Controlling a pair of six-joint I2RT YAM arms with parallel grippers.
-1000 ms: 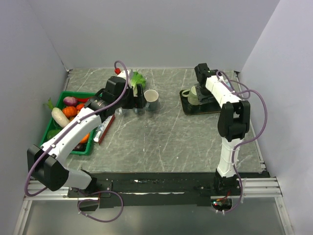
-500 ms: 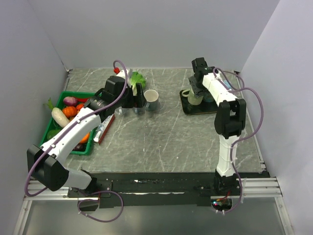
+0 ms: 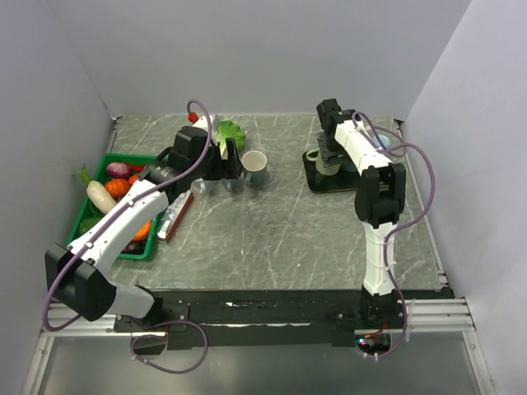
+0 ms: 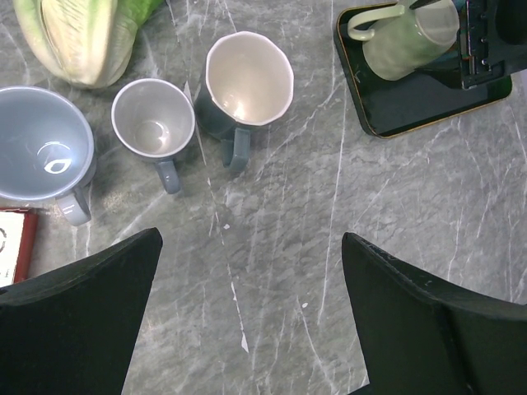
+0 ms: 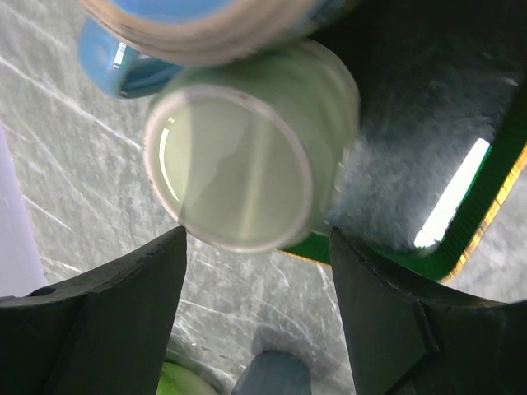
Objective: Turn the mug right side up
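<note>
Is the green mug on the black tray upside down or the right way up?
Upside down. The green mug shows the right wrist camera a flat, closed bottom, no hollow inside.

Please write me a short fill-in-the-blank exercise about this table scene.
The pale green ceramic mug rests on the black ____. Exactly ____ upright mugs stand near the leafy green cabbage. The left end effector is ____, holding nothing. Missing words: tray, three, open.

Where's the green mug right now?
In the left wrist view, the green mug is top right, on the black tray beside a blue mug.
</note>
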